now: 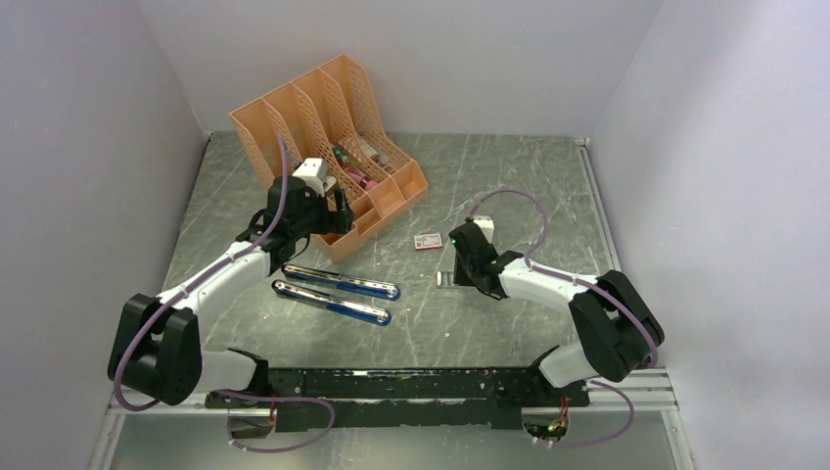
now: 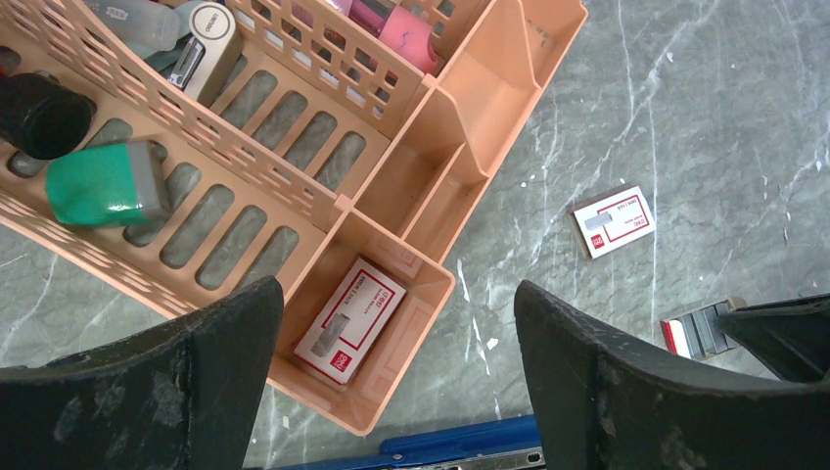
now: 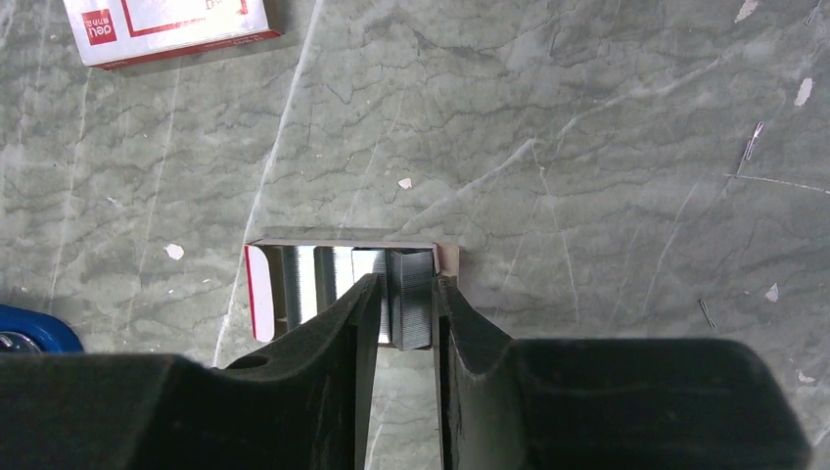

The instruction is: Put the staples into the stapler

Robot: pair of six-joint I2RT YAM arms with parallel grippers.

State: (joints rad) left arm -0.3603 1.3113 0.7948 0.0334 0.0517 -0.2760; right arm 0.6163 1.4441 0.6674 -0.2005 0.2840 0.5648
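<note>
The staples (image 3: 412, 294) lie as silvery strips in a small open red-and-white tray (image 3: 256, 294) on the table. My right gripper (image 3: 406, 284) is down over the tray, its fingers closing around one upright strip at the tray's right end. In the top view the right gripper (image 1: 454, 266) sits at the tray (image 1: 443, 280), right of centre. Two long blue-and-chrome staplers lie side by side in front of the left arm. My left gripper (image 2: 396, 294) hangs open and empty above the orange organizer's front corner, with one stapler's blue edge (image 2: 460, 446) just below it.
An orange desk organizer (image 1: 294, 117) stands at the back left with bottles and stamps inside. Its front compartment holds a white-and-red staple box (image 2: 349, 319). Another small white-and-red box (image 1: 427, 241) lies on the table between the organizer and the right gripper. Loose staples dot the table.
</note>
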